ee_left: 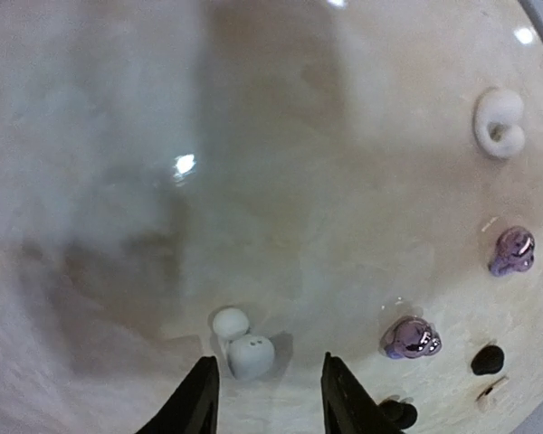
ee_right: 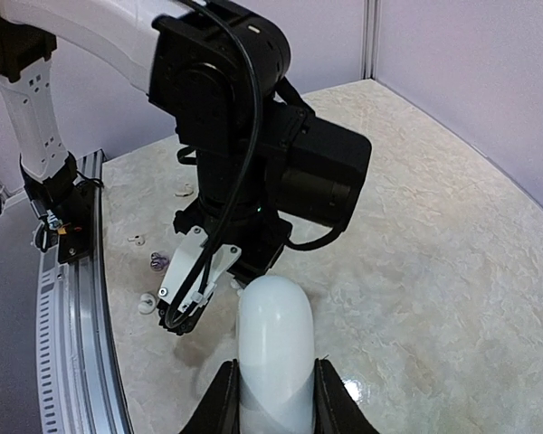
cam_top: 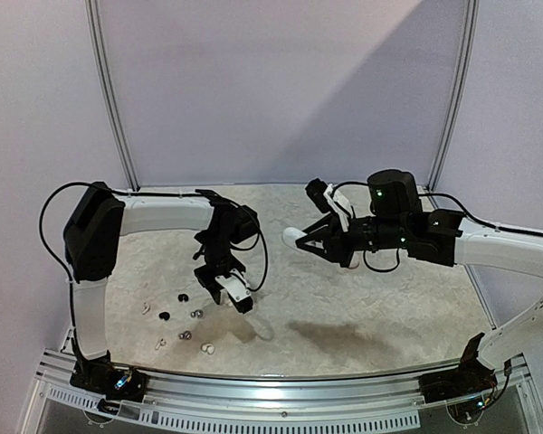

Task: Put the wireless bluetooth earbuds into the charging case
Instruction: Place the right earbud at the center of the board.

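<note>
**Step in hand:** pick-up of one earbud by the left arm, while the right arm presents the case.

**Right pincer** [ee_right: 275, 389]: closed narrow on the white charging case [ee_right: 271, 325]. It grips the case by its sides and holds it in the air above the middle of the worktop [cam_top: 371, 298], with the rounded end toward the left arm. No view shows whether the lid is open.

**Left pincer** [cam_top: 234, 298]: part open, with nothing between its fingers [ee_left: 197, 402]. It points down at the worktop. A white earbud [ee_left: 244, 348] lies on the surface at the mouth of the gap, nearer one finger than the other.

**Other earbuds** [cam_top: 165, 316]: white, black and lavender pieces lie loose on the worktop to the left of that pincer, apart from one another.

**Progress:** no earbud is seen seated in the case, so I judge the task to be near its start.

**Next move, requirements:**
1. Centre the gap on the white earbud.
2. Lower until the tips flank it.
3. Close gently. The bud is small, rounded and glossy, and it may slip out sideways under an off-centre squeeze.
4. Before transfer, confirm that the case is open and its cavity faces the left arm.
</note>
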{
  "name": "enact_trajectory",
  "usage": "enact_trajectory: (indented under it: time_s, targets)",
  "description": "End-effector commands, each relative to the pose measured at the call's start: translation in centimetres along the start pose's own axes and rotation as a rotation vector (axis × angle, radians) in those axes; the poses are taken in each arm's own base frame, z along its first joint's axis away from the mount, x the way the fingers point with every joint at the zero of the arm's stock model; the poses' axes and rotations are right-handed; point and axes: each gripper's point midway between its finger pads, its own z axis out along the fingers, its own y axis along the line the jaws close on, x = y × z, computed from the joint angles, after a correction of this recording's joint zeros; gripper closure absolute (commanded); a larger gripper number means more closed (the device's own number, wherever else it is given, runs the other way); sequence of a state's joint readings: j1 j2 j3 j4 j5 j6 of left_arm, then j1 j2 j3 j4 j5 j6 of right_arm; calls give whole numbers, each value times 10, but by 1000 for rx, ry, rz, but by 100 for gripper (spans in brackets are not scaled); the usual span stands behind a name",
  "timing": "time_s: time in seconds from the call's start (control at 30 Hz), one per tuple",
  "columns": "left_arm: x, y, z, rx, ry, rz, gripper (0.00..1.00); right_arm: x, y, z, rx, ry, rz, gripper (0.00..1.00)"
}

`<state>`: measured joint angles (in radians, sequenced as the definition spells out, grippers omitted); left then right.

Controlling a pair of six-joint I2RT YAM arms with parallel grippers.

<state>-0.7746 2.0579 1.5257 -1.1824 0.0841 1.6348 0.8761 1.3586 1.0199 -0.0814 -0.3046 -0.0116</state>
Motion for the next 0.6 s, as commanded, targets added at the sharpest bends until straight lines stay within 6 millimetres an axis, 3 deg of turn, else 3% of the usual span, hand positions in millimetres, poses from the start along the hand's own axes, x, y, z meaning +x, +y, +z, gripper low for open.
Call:
enact_trajectory:
  time_s: [0.0, 0.17, 0.37, 0.57]
  targets:
    - [-5, -25, 2, 162, -4, 167, 56, 1, -4, -10, 37, -4, 7, 95]
    - [-5, -23, 0, 155, 9, 172, 53, -1, -4, -11, 38, -10, 0, 95]
    - [-3, -8, -16, 24, 40, 41, 47, -3, -3, -6, 21, -10, -5, 95]
    - [-10, -31, -41, -1, -27, -97, 45, -6, 1, 0, -10, -2, -4, 94]
